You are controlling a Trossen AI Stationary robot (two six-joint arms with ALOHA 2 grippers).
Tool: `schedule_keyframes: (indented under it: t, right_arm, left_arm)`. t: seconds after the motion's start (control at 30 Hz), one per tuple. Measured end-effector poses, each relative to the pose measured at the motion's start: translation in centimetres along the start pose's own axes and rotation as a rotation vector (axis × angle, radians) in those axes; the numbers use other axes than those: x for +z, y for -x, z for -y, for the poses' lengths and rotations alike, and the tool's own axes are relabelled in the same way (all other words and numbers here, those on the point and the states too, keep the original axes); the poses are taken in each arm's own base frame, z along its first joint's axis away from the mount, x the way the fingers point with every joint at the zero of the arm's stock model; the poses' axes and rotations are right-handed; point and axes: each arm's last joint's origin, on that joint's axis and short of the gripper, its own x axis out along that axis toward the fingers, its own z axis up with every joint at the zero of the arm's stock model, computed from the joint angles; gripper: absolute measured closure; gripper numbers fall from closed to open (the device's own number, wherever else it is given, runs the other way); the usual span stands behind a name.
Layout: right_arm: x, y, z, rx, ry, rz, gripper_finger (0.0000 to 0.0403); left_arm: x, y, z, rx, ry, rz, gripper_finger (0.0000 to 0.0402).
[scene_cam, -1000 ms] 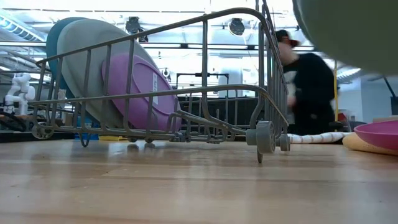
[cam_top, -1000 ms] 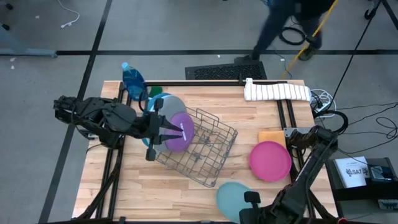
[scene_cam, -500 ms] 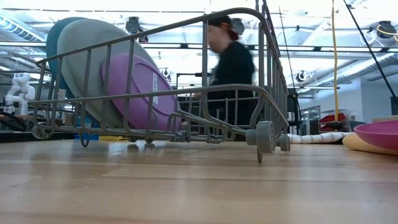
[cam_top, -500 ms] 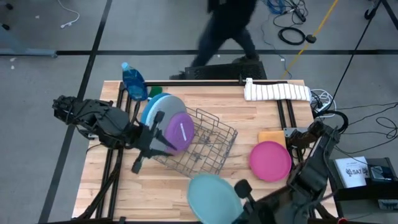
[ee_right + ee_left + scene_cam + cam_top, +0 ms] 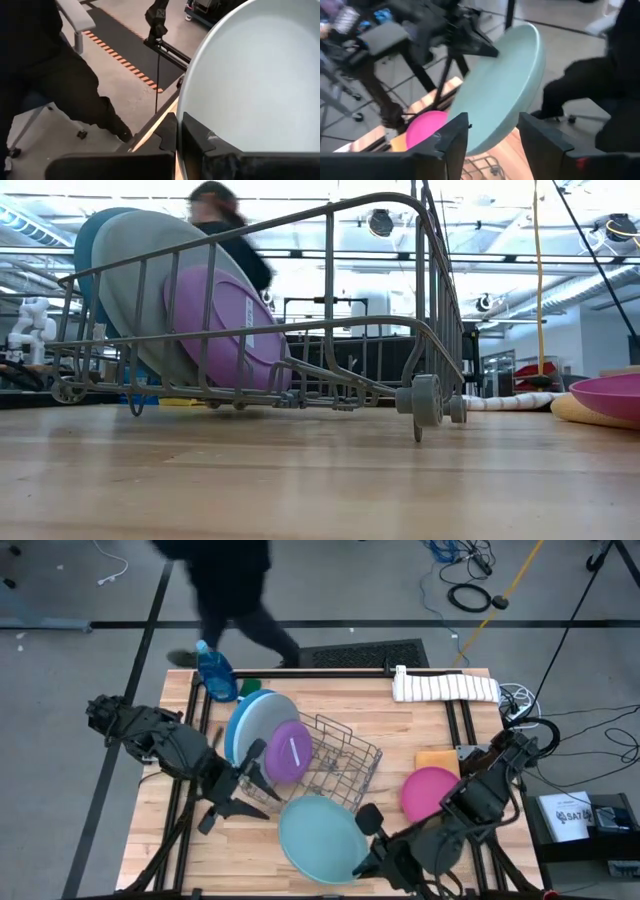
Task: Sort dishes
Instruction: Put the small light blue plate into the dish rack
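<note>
The left hand (image 5: pixel 243 783) has just let go of the purple plate (image 5: pixel 287 751) and backed away from the wire rack (image 5: pixel 330 778): its fingers now stand wide apart with nothing between them, and the plate is left leaning upright in the rack against the grey plate (image 5: pixel 255 724), well clear of the fingertips. So that plate reads as sorted. Meanwhile the right hand (image 5: pixel 362 848), shut on the rim of the pale blue plate (image 5: pixel 318 835), has swung it in from the worktop's edge, so the plate now hangs tilted just ahead of the left hand and beside the rack. The pink plate (image 5: pixel 432 794) lies flat on the worktop beyond the right hand, not yet picked up.
</note>
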Motion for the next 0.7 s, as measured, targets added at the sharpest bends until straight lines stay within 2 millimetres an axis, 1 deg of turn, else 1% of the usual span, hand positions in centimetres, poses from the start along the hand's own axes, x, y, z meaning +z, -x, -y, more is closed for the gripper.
schedule_keyframes:
  t: [0.13,0.23,0.4,0.57,0.63,0.7]
  right_arm:
    - [-0.1,-0.2,0.9,0.01,0.0,0.004,0.0401]
    - [-0.2,-0.3,1.6,0.015,-0.005,0.006,0.0401]
    - [-0.3,-0.4,2.4,0.012,-0.006,0.009,0.0401]
    - [-0.3,-0.4,3.0,0.0,-0.004,0.016,0.0401]
    - [-0.4,-0.4,3.2,-0.005,-0.006,0.015,0.0401]
    - [-0.4,-0.4,3.2,-0.008,-0.007,0.014,0.0401]
  left_arm:
    - [-0.3,-1.2,0.2,-0.054,-0.013,-0.02,0.0216]
    - [-0.5,-1.9,0.2,-0.063,-0.028,-0.037,0.0216]
    - [-1.3,-3.9,0.4,-0.085,-0.031,-0.103,0.0216]
    - [-1.8,-5.4,0.2,-0.086,-0.035,-0.135,0.0217]
    - [-2.0,-5.7,0.2,-0.084,-0.037,-0.154,0.0222]
    - [-2.1,-5.8,0.2,-0.053,-0.043,-0.178,0.0239]
